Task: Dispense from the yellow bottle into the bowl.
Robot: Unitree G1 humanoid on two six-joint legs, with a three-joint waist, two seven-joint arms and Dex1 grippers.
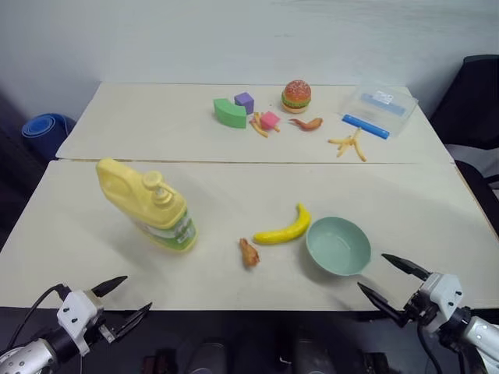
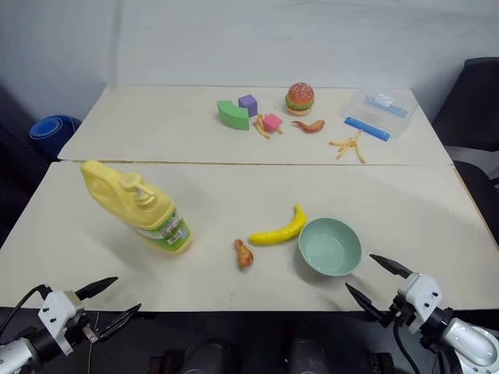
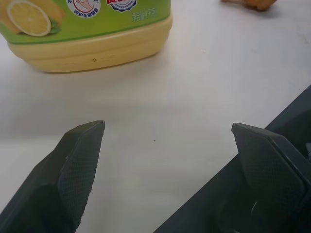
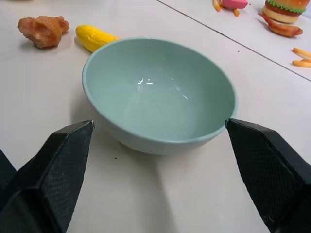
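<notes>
- My left gripper (image 1: pixel 122 300) hangs at the near edge of the table (image 1: pixel 437 226) with its two black fingers spread wide and nothing between them.
- The yellow bottle (image 1: pixel 146 204) stands upright on the near tabletop, ahead of my left gripper and well apart from it; its pump top faces me and the green-white label wraps its base.
- In my left wrist view the base of the bottle sits beyond my fingertips (image 3: pixel 82 150), with bare table between.
- My right gripper (image 1: pixel 394 286) hovers at the near right edge, fingers likewise spread wide and empty.
- The bowl (image 1: pixel 337 245) rests on the table just ahead of my right gripper, upright and empty inside; in my right wrist view it lies between the lines of my two fingers, not touched by either.
- A banana (image 1: pixel 284 228) lies just beside the bowl on its left, and a small brown toy chicken piece (image 1: pixel 249 252) sits near the banana's end.
- On the far table lie a toy burger (image 1: pixel 296 96), a green block (image 1: pixel 229 113), a purple cube (image 1: pixel 244 102), toy fries (image 1: pixel 348 143) and a clear box (image 1: pixel 380 107).
</notes>
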